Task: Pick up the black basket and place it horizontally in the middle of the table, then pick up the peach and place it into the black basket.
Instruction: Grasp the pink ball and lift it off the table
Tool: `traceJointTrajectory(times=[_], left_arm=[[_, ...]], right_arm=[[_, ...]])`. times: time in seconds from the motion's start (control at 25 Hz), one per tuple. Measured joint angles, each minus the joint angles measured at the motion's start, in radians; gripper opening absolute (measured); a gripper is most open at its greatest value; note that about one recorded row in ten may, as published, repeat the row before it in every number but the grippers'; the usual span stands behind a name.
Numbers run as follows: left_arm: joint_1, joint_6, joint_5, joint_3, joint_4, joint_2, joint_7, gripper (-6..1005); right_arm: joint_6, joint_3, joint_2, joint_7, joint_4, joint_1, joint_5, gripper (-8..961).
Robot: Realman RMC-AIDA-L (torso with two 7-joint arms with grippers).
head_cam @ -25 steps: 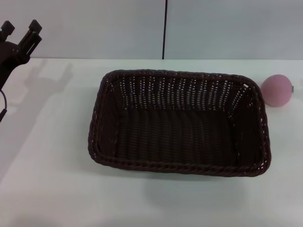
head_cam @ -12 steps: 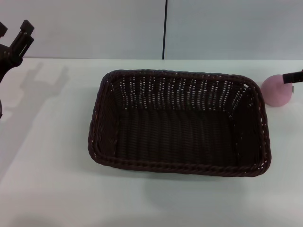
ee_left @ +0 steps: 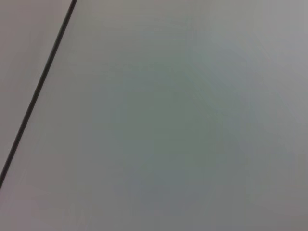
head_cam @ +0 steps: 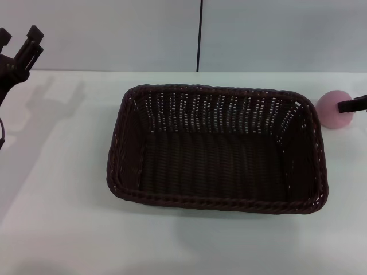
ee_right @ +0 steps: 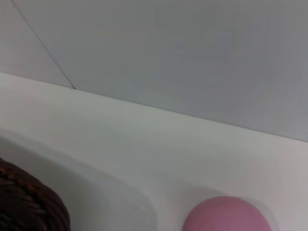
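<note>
The black basket [head_cam: 215, 149] lies lengthwise across the middle of the white table [head_cam: 63, 200], open side up and empty. The pale-pink peach [head_cam: 332, 110] sits on the table just past the basket's far right corner. A dark tip of my right gripper [head_cam: 352, 106] comes in from the right edge and overlaps the peach's right side. The right wrist view shows the peach [ee_right: 226, 215] and a corner of the basket [ee_right: 29, 204]. My left gripper [head_cam: 20, 39] is raised at the far left, open and empty, well away from the basket.
A grey wall with a dark vertical seam [head_cam: 200, 34] stands behind the table's far edge. The left wrist view shows only that wall and the seam [ee_left: 36, 96].
My right gripper has come into view from the right edge and dropped a little lower across the peach. My left gripper has drawn back slightly to the left. Basket and peach have not moved.
</note>
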Motion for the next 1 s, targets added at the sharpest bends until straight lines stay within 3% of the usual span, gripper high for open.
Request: traceJointTrajectory(times=[0.12,0.32,0.76,1.0], left_arm=[[-0.002,0.002,0.000,0.000,0.000,0.000,0.000,813],[-0.003,0.005,0.000,0.001,0.000,0.000,-0.006,813],[-0.003,0.005,0.000,0.000,-0.001,0.001,-0.011,813],[-0.007,0.005,0.000,-0.003,-0.014,0.002,-0.011,813]], right_arm=[[0.022,-0.004,-0.002,0.000,0.028,0.007,0.000,477],[0.049,-0.011,-0.005,-0.003,0.051,0.015,-0.001,307],[0.102,-0.043,-0.003,-0.005,0.098,0.033,-0.002,311],[0.112,-0.054,0.000,-0.006,0.099,0.033,-0.002,250]])
